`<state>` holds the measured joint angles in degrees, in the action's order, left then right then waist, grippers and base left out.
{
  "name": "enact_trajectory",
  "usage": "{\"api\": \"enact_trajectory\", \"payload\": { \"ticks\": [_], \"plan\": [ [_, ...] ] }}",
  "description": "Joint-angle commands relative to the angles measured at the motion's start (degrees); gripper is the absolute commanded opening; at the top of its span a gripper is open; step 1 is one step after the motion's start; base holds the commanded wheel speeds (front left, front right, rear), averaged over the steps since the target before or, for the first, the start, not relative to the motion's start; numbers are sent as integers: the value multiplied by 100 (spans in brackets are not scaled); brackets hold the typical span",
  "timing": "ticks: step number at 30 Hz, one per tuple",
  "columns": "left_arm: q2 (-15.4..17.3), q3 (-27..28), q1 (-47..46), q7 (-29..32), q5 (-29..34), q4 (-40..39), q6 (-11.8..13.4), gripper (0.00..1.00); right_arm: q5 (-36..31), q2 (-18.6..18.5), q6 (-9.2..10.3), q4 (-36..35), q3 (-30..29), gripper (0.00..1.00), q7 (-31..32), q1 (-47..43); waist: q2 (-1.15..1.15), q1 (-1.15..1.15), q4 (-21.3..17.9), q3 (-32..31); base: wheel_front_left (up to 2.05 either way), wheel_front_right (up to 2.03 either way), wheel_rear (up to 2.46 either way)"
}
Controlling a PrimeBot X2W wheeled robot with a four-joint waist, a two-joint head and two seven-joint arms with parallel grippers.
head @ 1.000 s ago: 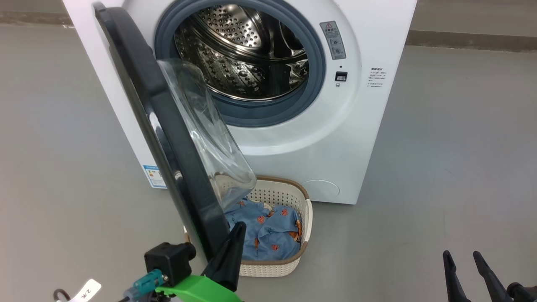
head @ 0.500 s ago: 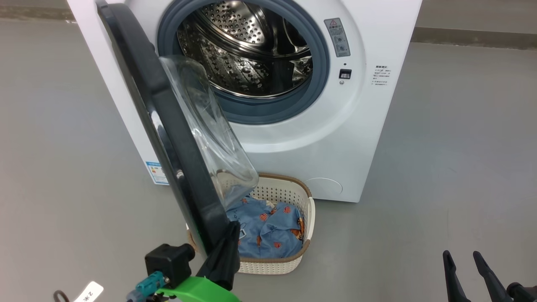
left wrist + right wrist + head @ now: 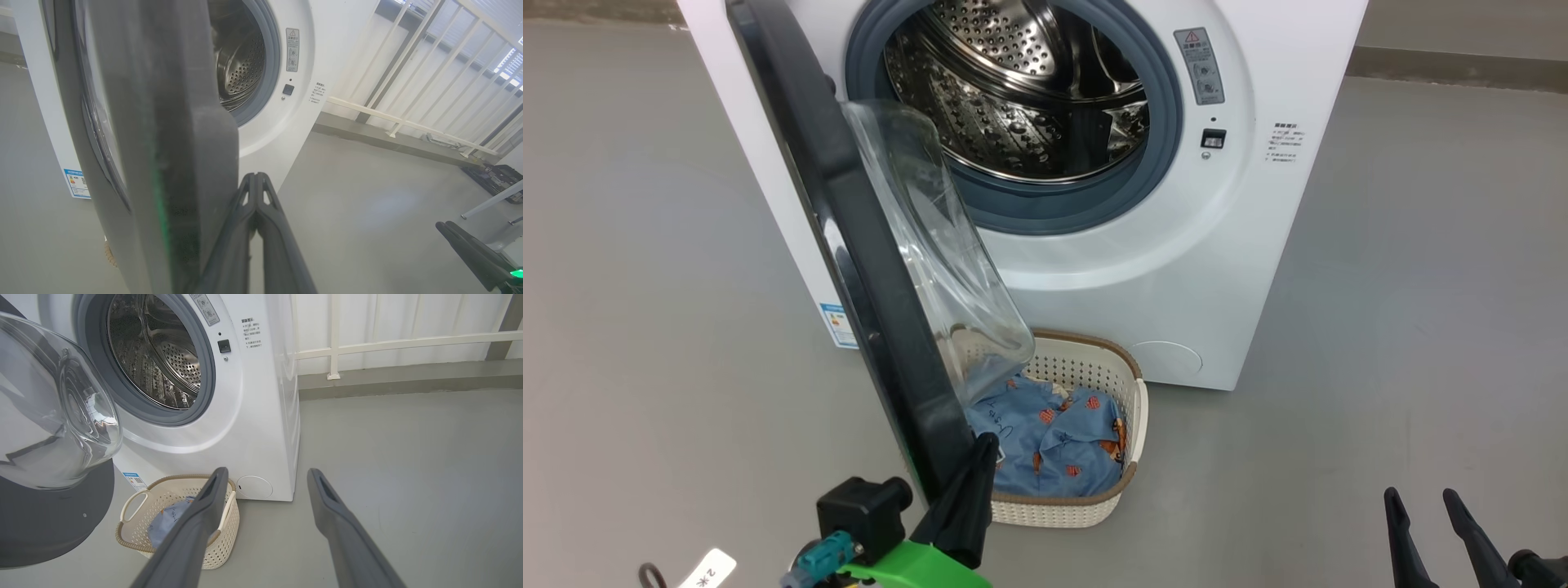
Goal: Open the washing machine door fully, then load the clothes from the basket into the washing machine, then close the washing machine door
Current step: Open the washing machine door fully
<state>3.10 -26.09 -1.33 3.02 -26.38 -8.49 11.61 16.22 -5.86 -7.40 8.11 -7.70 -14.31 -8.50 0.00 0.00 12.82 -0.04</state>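
– Two grippers on the sheet. State of each?
– Left gripper [image 3: 255, 179]: fingers pressed together with nothing between them, just beside the lower free edge of the washing machine door [image 3: 866, 269]. They touch the door. Right gripper [image 3: 265, 477]: fingers spread, empty, low at the right, well apart from machine and basket.
– Door position?
– Partly swung out, hinged on the machine's left, standing nearly edge-on in the head view. Its glass bowl [image 3: 931, 245] faces the opening and overhangs the left end of the basket [image 3: 1137, 408].
– Basket and contents?
– On the floor just before the washing machine [image 3: 1160, 269], below the opening. The clothes [image 3: 1054, 437], light blue with orange-red figures, lie inside, below the brown rim. The door's lower rim crosses in front of the basket's left end. Whether they touch cannot be told.
– Opening?
– Grey gasket [image 3: 1172, 122] exposed around the right and lower arc, with the perforated steel drum [image 3: 1013, 90] visible through it. The door's rim and bowl cover the left arc from the head view.
– Room to move?
– Open grey floor [image 3: 1405, 310] right of the machine and basket, and more open floor left of the door.
– Surface and surroundings?
– Smooth, matt floor with a low kerb [image 3: 1462, 61] along the back. A white railing [image 3: 408, 122] stands beyond the machine in the wrist views. Blue label sticker [image 3: 837, 322] low on the machine's front left corner.
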Motion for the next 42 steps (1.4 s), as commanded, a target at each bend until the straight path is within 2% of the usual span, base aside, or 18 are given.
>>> {"api": "enact_trajectory", "payload": {
  "ticks": [1, 28, 36, 42],
  "plan": [
    [78, 252, -284, -68, 74, -45, 117, 0, -25, -102, -9, -135, 178, 100, -69, 75, 0, 0, 16, 13, 0, 0, 0],
    [295, 282, -247, 27, 173, -231, 296, 0, 9, -74, -9, -108, 206, 100, -69, 55, 0, 0, 653, 99, 0, 0, 0],
    [408, 526, -203, -30, 140, -250, 438, 0, 9, -82, -9, -109, 216, 100, -69, 71, 0, 0, 1027, 163, 0, 0, 0],
    [484, 929, -216, -219, 27, -33, 578, 0, 5, -112, -9, -93, 243, 100, -69, 76, 0, 0, 1185, 161, 0, 0, 0]
  ]
}}
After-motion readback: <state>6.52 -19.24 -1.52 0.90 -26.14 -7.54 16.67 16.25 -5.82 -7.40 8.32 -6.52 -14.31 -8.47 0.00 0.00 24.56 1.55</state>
